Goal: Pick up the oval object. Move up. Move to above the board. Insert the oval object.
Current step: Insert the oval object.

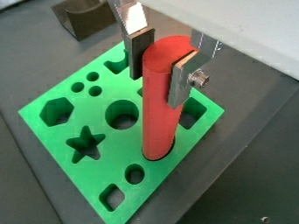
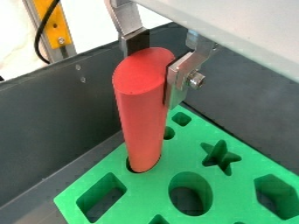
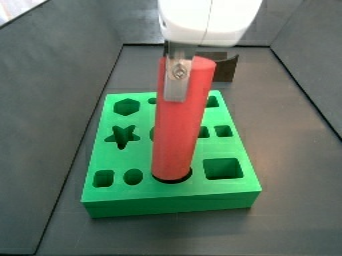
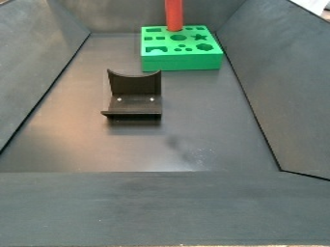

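I am squeezing the oval object [image 1: 160, 101] in my gripper [image 1: 163, 61], pushing it straight down into the board [image 1: 70, 114], keeping it upright.

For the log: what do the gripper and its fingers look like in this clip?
The gripper, above the green board with shaped holes, has two flat silver metal fingers with dark pads. A small silver screw head sticks out from one finger in both wrist views. In a side view its body is a smooth white housing. No cables or markings show on it.
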### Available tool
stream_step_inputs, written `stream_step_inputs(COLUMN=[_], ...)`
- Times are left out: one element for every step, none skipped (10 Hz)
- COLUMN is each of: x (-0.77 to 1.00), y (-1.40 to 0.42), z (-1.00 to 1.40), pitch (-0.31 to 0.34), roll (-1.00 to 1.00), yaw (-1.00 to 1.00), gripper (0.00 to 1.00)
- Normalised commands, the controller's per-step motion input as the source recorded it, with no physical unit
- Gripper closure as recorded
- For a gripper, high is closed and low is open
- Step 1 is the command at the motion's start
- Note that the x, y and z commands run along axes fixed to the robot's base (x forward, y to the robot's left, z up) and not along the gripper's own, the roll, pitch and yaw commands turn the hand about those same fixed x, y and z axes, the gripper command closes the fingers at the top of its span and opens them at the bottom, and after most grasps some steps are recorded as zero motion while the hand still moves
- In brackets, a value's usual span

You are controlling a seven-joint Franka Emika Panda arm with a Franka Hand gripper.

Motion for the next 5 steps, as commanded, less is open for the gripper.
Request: stream_step_inputs(x=[0.24,0.14,0.09,0.0,-0.04], y=[-0.02,-0.01,0.0,0.0,0.0], z=[-0.15,-0.12,-0.2,-0.4,-0.69], pitch=[0.0,0.0,0.0,0.0,-0.103], roll=[-0.01,-0.01,0.0,0.0,0.0], yaw=[0.0,-0.03,-0.07,-0.56,-0.65], gripper=[1.0,1.0,1.0,1.0,1.0])
